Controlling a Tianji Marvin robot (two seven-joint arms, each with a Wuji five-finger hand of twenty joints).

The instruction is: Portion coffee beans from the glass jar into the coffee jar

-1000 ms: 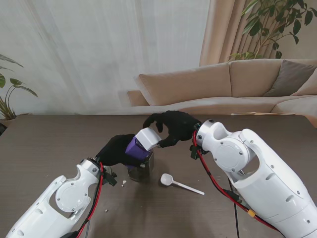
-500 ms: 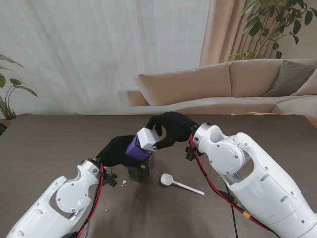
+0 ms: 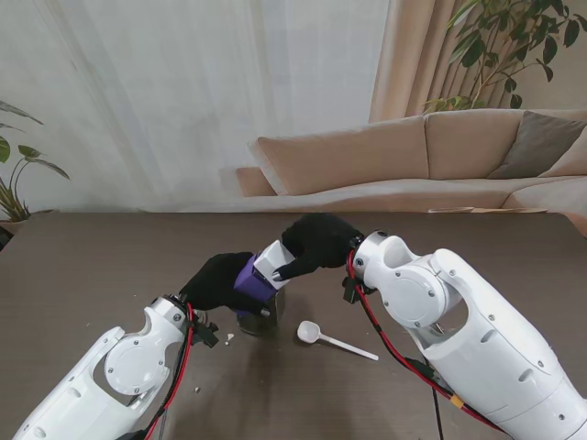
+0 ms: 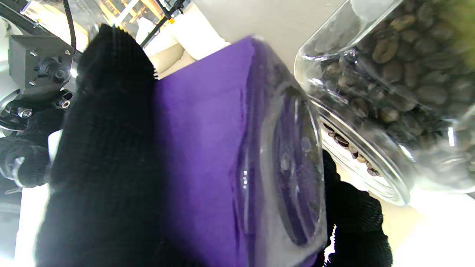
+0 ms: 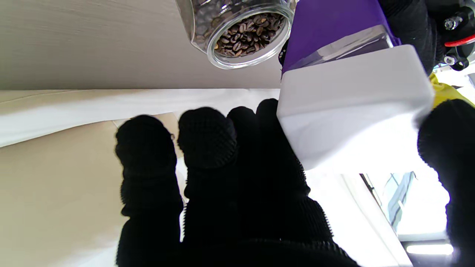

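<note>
Here, left hand (image 3: 220,280) gripping square purple coffee jar (image 3: 249,276), right hand (image 3: 316,243) clamping its boxy white lid (image 3: 273,258), round glass jar (image 5: 237,31) open.

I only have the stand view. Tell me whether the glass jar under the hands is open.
Observer: Open. The right wrist view shows the glass jar lidless, with beans near its mouth.
Operator: Report the right hand's grip.
Observer: The right hand has its fingers on one side of the lid and its thumb on the other.
Operator: Say whether the lid is off.
Observer: No. It sits flush on the purple jar, which the left hand holds.
</note>
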